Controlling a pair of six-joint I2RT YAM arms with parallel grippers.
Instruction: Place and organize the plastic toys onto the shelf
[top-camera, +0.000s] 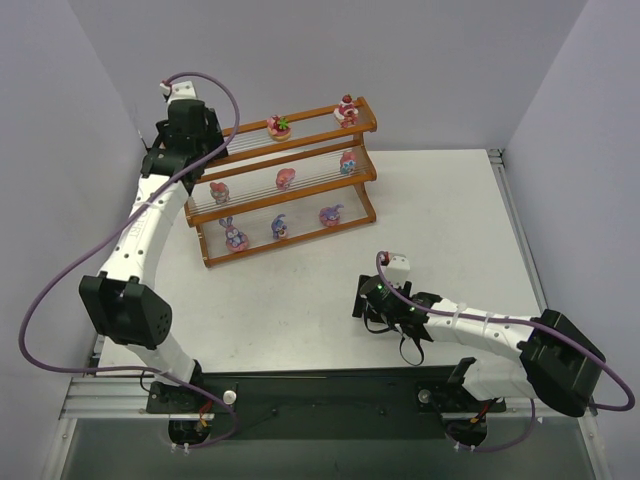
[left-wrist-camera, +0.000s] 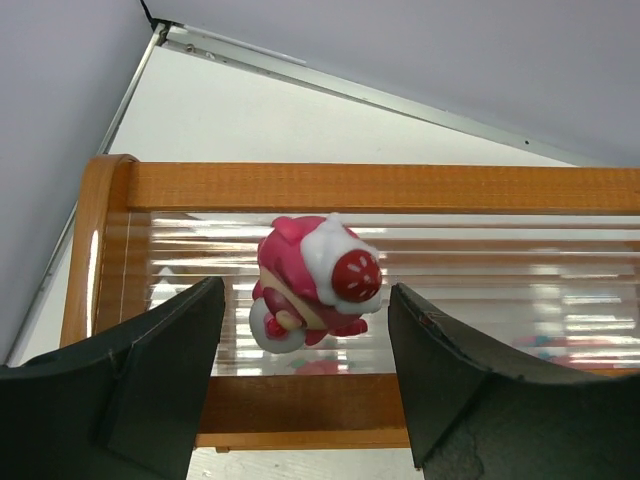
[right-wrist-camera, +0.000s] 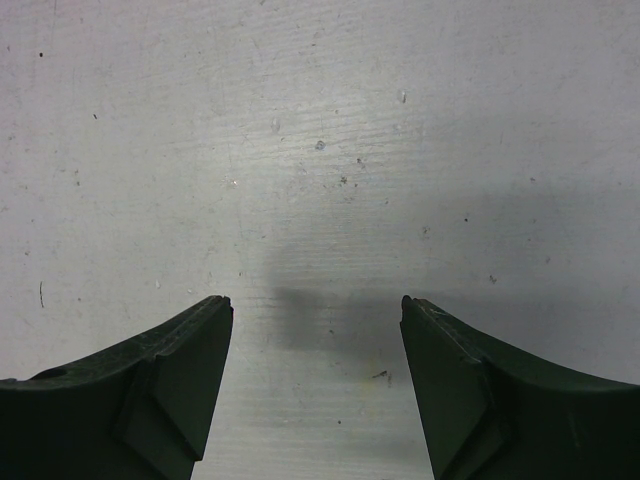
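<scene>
The shelf (top-camera: 372, 186) stands at the back left of the table. Several plastic toys stand on it: two on the top tier (top-camera: 346, 110), three on the middle tier (top-camera: 286, 178), three on the bottom tier (top-camera: 280, 227). My left gripper (top-camera: 193, 135) hovers over the left end of the top tier and hides that spot from above. In the left wrist view it (left-wrist-camera: 305, 292) is open around a red and pink toy (left-wrist-camera: 315, 280), which lies tilted on the rods of the shelf (left-wrist-camera: 350, 187), touching neither finger. My right gripper (top-camera: 372, 312) is open and empty low over the bare table (right-wrist-camera: 315, 305).
The white table (top-camera: 450, 220) ends at a metal rail on the right (top-camera: 520, 230). Grey walls close in the left, back and right sides. A purple cable (top-camera: 60, 280) loops off the left arm.
</scene>
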